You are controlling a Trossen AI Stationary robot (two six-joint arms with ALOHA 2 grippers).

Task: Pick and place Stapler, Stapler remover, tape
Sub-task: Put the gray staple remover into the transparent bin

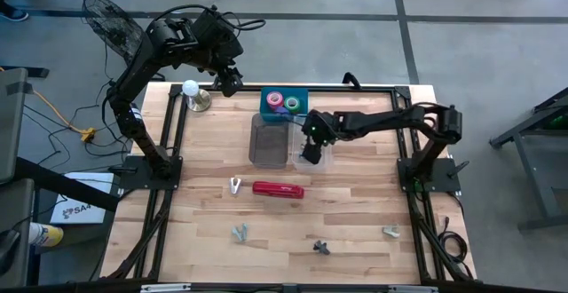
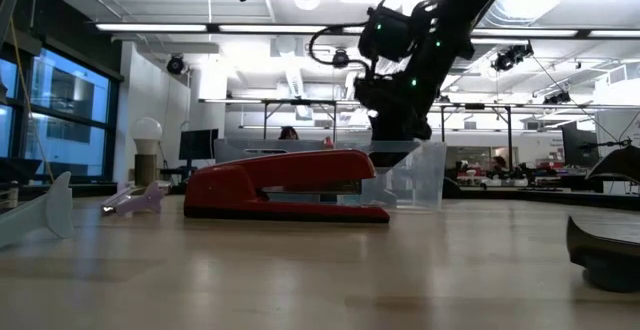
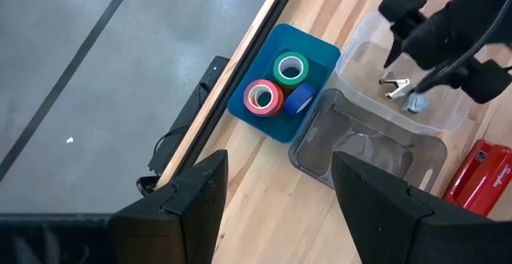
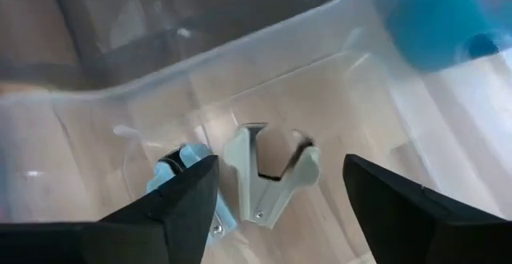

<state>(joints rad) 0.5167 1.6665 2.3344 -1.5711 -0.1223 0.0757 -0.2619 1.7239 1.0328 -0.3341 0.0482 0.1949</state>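
Note:
The red stapler [image 1: 278,189] [image 2: 285,185] lies flat on the table, nearer than the bins. Tape rolls, green [image 3: 291,68], pink [image 3: 262,96] and blue [image 3: 300,98], lie in a blue bin [image 1: 297,93]. My right gripper [image 1: 310,155] [image 4: 280,208] hangs open over a clear bin [image 1: 321,162]. In that bin a pale staple remover [image 4: 268,176] and a bluish one [image 4: 188,168] rest on the floor below the fingers. My left gripper [image 1: 229,84] [image 3: 276,192] is open, raised high over the table's far left part.
A grey see-through bin [image 1: 269,140] stands in front of the blue bin, left of the clear one. More staple removers lie on the table [image 1: 235,185] [image 1: 240,233] [image 1: 321,247] [image 1: 390,232]. A lamp with a round bulb [image 1: 193,96] stands near the far left corner. Bare wood [image 1: 355,204] spreads along the near side.

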